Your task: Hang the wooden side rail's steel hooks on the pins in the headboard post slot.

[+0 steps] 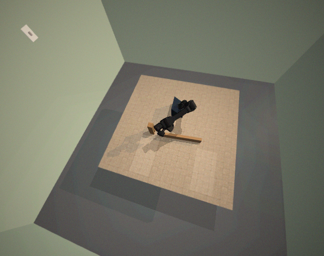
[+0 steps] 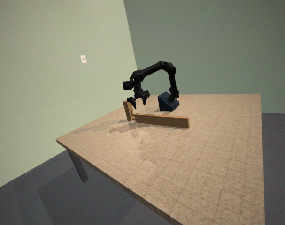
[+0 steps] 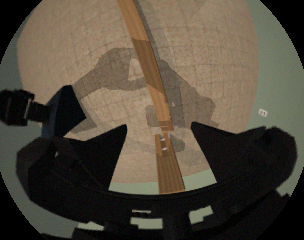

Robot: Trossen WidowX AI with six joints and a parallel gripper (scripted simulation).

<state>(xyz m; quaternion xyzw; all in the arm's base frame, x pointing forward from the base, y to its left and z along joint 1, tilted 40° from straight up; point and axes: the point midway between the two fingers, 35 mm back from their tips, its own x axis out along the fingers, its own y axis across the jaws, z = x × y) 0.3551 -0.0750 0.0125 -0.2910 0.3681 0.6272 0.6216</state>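
The wooden side rail lies on edge on the table. Its hooked end meets the short upright headboard post. The steel hooks sit at the post's slot; whether they rest on the pins is too small to tell. The rail's far end rests on the table. My gripper is open and empty. It points down, a little above the joint between rail and post, touching neither.
The tiled table carries the arm's dark blue base block behind the rail. The table's left edge lies not far beyond the post.
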